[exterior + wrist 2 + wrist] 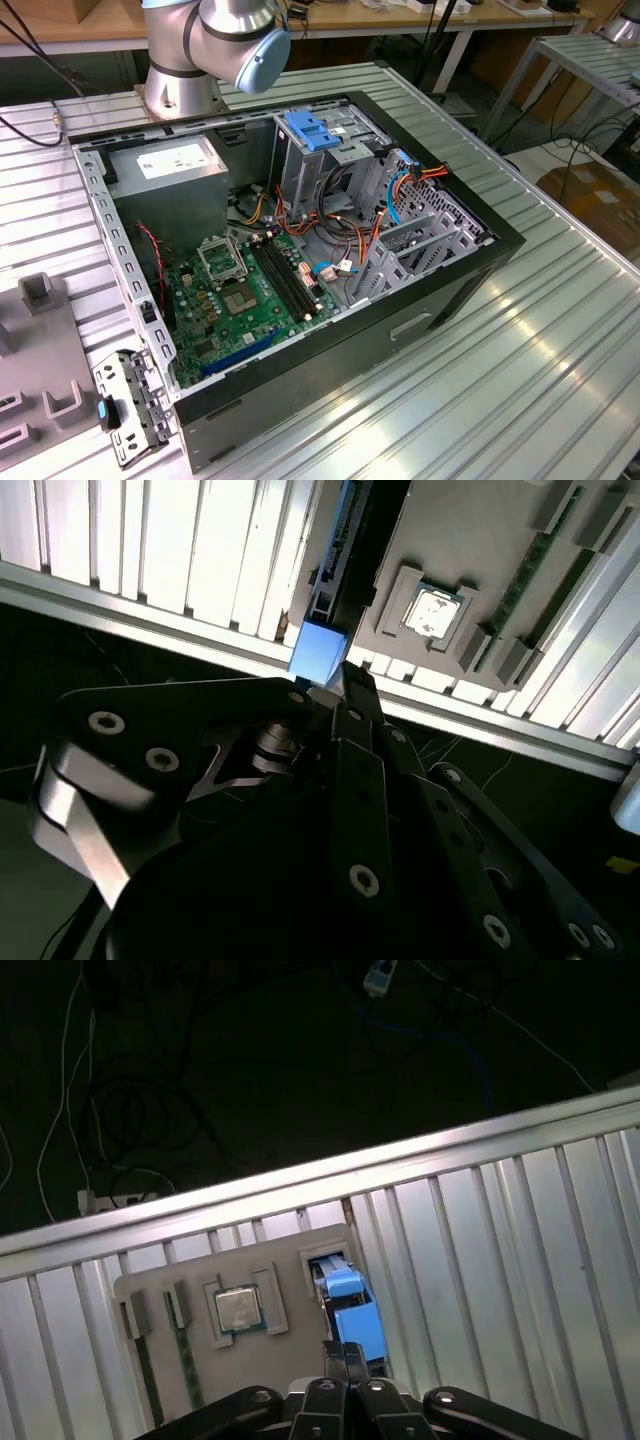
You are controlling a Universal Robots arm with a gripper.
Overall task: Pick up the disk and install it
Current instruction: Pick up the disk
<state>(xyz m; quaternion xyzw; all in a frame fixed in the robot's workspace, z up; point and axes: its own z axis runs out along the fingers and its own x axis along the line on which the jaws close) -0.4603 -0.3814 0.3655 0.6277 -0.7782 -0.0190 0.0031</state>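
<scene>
in the exterior view a grey tray (40,330) is cut off at the exterior view's left. next comes the open computer case (440,295) on the ribbed counter (560,380), and the arm (210,40) runs out past the upper edge. in the first wrist view the tray holds a processor chip (238,1308) and, beside it, the disk (355,1312) on edge in a slot, only its blue frame clear to us. the end effector (346,1352) is clenched, its tip right at the disk; we cannot judge contact.
</scene>
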